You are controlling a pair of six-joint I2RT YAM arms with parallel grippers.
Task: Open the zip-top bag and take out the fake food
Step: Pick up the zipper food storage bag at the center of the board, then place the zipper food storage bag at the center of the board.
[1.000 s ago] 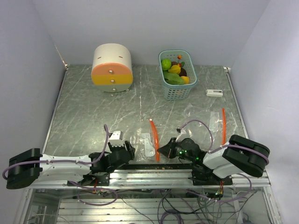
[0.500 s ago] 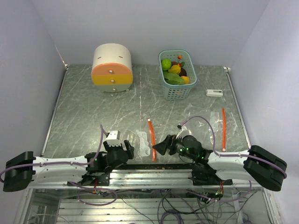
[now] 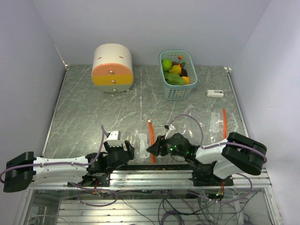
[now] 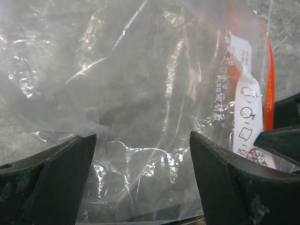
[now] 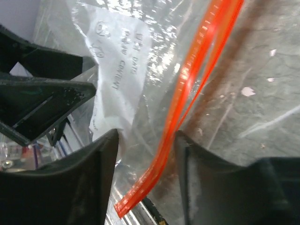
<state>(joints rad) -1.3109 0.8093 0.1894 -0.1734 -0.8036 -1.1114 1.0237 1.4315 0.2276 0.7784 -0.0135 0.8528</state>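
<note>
A clear zip-top bag (image 3: 142,140) with an orange zip strip (image 3: 151,136) lies flat at the table's near edge, between my two grippers. No food shows inside it. The fake food (image 3: 174,71) sits in a teal basket (image 3: 177,93) at the back. My left gripper (image 3: 128,151) is open, its jaws (image 4: 143,154) wide apart over the crinkled film of the bag (image 4: 140,89). My right gripper (image 3: 151,149) is open too. In the right wrist view the zip strip (image 5: 187,84) runs down between its jaws (image 5: 145,143), with a gap on both sides.
A round cream-and-orange drawer box (image 3: 112,69) stands at the back left. A second clear bag (image 3: 216,123) with an orange strip lies at the right, and a small white item (image 3: 215,93) behind it. The metal rail (image 3: 154,176) runs just in front of the grippers.
My right gripper has opened and shifted left, so the zip strip now lies between its jaws. The left gripper has opened wider. The bag has slid slightly left.
</note>
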